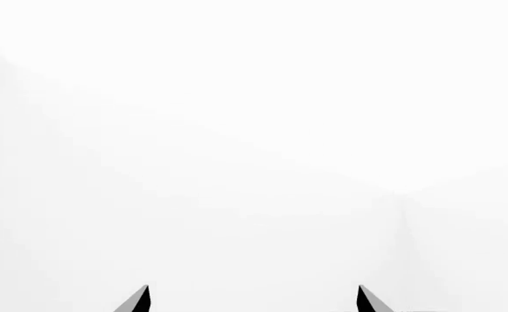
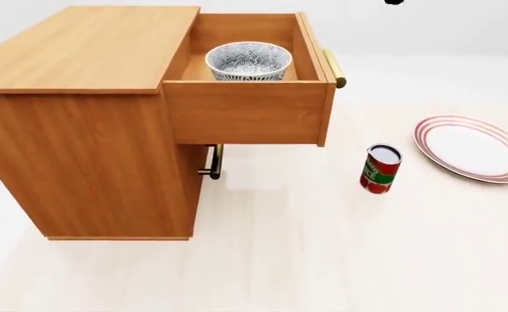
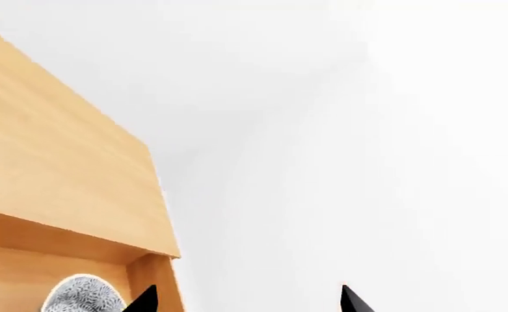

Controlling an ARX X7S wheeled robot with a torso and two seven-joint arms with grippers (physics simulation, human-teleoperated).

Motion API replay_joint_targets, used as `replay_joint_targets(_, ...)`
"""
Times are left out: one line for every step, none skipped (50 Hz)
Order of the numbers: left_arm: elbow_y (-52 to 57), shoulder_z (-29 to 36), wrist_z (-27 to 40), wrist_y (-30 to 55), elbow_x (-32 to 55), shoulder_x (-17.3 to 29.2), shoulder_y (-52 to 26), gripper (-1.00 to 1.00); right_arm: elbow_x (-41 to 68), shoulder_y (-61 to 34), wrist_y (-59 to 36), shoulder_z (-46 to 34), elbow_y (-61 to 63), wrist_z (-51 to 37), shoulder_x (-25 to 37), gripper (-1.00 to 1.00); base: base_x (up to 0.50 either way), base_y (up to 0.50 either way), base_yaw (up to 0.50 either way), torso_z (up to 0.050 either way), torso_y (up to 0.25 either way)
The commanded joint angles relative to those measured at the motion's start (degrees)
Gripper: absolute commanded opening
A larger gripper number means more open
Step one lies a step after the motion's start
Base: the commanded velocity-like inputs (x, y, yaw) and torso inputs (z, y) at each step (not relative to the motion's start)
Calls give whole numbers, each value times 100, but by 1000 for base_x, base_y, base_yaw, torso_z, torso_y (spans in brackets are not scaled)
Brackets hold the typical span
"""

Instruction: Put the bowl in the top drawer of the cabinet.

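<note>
The speckled grey-and-white bowl (image 2: pixel 248 61) sits upright inside the top drawer (image 2: pixel 246 114), which is pulled out of the orange-brown cabinet (image 2: pixel 80 123). The drawer's brass handle (image 2: pixel 334 68) faces right. In the right wrist view the bowl (image 3: pixel 82 296) shows in the drawer, beside one fingertip. My right gripper (image 3: pixel 249 300) is open with nothing between its fingertips, above and off the drawer's far side. My left gripper (image 1: pixel 254 300) is open too, facing only a blank white background. Only a small dark bit of an arm (image 2: pixel 394 2) shows in the head view.
A red can (image 2: pixel 380 169) stands on the pale floor to the right of the cabinet. A flat white plate with red rings (image 2: pixel 475 148) lies further right. The lower drawer's brass handle (image 2: pixel 212 162) shows beneath the open drawer.
</note>
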State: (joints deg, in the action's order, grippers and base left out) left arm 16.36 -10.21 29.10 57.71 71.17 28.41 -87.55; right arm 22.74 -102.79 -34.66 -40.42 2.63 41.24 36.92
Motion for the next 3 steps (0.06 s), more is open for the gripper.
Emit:
replay_joint_targets(-188, 111, -71, -186, -223, -134, 217, 100, 966, 1031, -1504, 1327, 2542, -1537, 1128, 100, 0, 0, 0, -19, 217)
replay_joint_targets(-250, 177, -165, -273, -355, -160, 273, 100, 999, 1109, -1535, 1425, 2628, -1643, 1190, 100, 0, 0, 0, -19, 217)
replay_joint_targets(-293, 219, -224, -329, -437, -175, 305, 100, 1020, 1159, -1552, 1486, 2681, -1708, 1228, 100, 0, 0, 0, -19, 217)
